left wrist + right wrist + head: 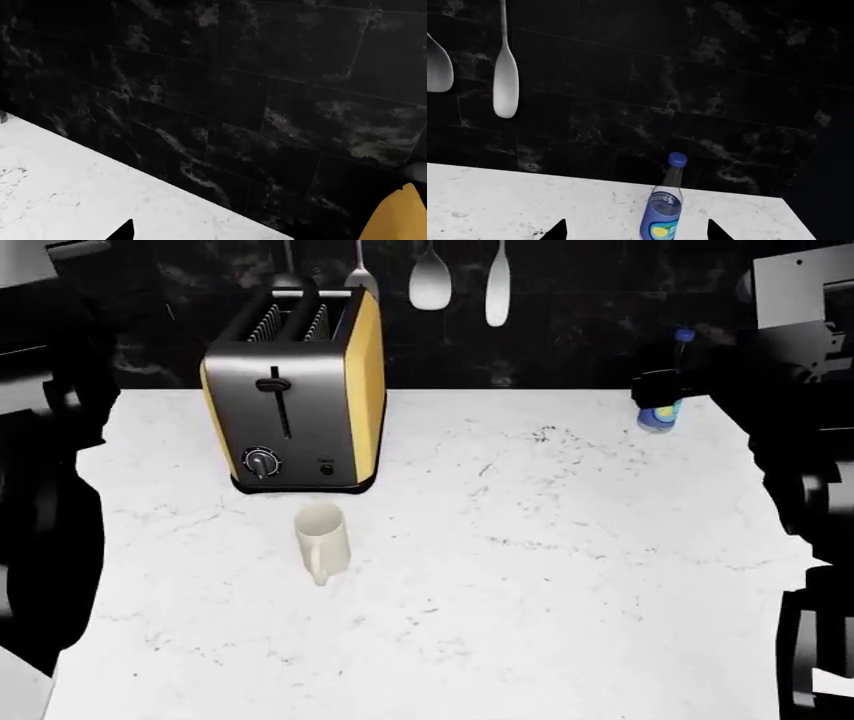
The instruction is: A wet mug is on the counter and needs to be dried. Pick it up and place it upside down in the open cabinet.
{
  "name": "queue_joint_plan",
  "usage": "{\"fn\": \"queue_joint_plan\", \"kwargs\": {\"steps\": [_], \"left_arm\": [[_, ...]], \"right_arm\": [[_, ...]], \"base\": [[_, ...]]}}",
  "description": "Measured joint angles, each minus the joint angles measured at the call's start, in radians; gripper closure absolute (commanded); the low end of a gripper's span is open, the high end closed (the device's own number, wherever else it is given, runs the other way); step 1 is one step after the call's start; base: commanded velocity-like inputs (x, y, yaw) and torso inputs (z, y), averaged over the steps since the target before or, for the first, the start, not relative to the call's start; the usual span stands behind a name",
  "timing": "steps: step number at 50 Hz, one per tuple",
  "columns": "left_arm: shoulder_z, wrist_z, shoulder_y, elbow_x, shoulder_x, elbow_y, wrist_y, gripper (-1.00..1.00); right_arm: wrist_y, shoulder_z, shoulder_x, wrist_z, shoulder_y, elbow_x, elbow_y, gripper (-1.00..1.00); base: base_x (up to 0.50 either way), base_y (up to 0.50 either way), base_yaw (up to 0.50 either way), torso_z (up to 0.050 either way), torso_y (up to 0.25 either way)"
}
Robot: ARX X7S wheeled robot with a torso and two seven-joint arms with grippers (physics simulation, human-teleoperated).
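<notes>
The cream-white mug [318,537] stands upright on the white marble counter [561,580], just in front of the toaster, with its handle toward me. Neither gripper touches it. My right gripper [635,234] is open and empty, its two dark fingertips [558,231] spread wide, low over the counter's far right, facing the blue-labelled bottle. Of my left gripper only one dark fingertip [124,232] shows, over the counter [73,195] near the back wall at the far left. It holds nothing, and the tip sits wide, as in an open jaw. The open cabinet is out of view.
A black and yellow toaster [296,390] stands at the back left, and its yellow side shows in the left wrist view [400,215]. The blue-labelled bottle [664,205] stands at the back right [661,412]. Spoons [430,280] hang on the black tiled wall [267,100].
</notes>
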Motion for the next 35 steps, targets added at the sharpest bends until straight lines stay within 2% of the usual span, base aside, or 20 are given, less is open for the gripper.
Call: {"fn": "queue_joint_plan", "kwargs": {"steps": [5, 9, 16, 23, 29, 35], "left_arm": [[0.036, 0.137, 0.001, -0.005, 0.022, 0.009, 0.026, -1.00], [0.050, 0.270, 0.070, -0.043, 0.016, 0.167, -0.104, -1.00], [0.071, 0.444, 0.214, -0.125, -0.026, 0.750, -0.536, -1.00], [0.059, 0.560, 0.339, -0.217, -0.059, 1.304, -0.849, -1.00], [0.042, 0.594, 0.419, -0.317, -0.082, 1.604, -1.011, -1.00], [0.021, 0.444, 0.454, -0.604, -0.141, 1.727, -1.100, -1.00]], "right_arm": [[0.007, 0.005, 0.003, -0.001, -0.009, 0.006, -0.018, -1.00], [0.009, 0.008, 0.008, -0.002, -0.019, 0.009, -0.030, -1.00], [0.013, 0.009, 0.015, -0.004, -0.035, 0.013, -0.054, -1.00], [0.014, 0.002, 0.019, -0.005, -0.048, 0.014, -0.076, -1.00], [0.013, -0.002, 0.023, -0.006, -0.058, 0.015, -0.089, -1.00], [0.017, -0.001, 0.030, -0.007, -0.069, 0.017, -0.104, -1.00]], "base": [[0.00, 0.00, 0.00, 0.000, 0.000], [0.00, 0.00, 0.00, 0.000, 0.000], [0.00, 0.00, 0.00, 0.000, 0.000], [0.00, 0.00, 0.00, 0.000, 0.000], [0.00, 0.00, 0.00, 0.000, 0.000], [0.00, 0.00, 0.00, 0.000, 0.000]]}}
